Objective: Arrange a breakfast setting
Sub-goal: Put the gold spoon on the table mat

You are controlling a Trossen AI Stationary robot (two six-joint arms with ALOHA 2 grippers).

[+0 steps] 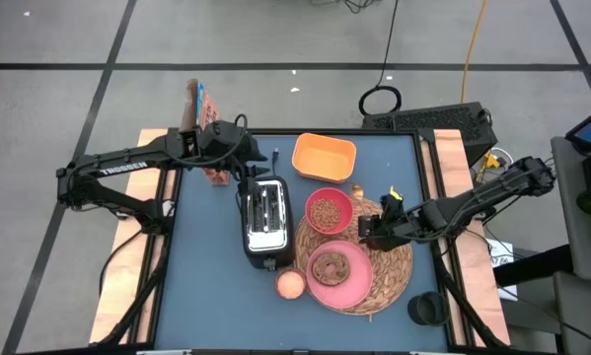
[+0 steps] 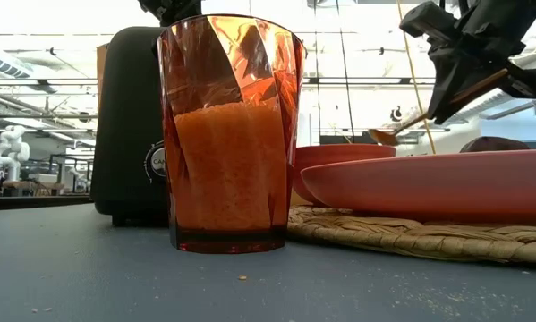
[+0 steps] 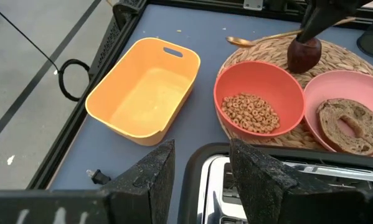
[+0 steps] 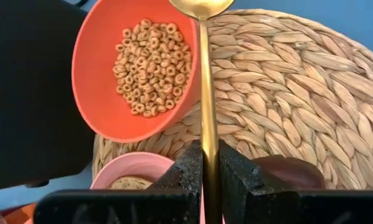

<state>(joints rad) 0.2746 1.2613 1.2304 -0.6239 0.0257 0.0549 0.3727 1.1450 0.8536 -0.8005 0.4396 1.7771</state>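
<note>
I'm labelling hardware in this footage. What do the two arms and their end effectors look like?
Both arms are dark, slim and jointed. The left arm carries white "TROSSEN" lettering and a looping black cable near its wrist. The right arm shows a small yellow-green marking near its wrist. The left end effector and the right end effector have blocky black fingers with a rough, speckled surface.

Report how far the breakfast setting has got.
Done: the placemat carries the plate with the bread, the cereal bowl and the dark fruit. In hand: the right gripper is shut on a gold spoon over the mat. Left: setting the spoon down. The left gripper waits above the toaster.
</note>
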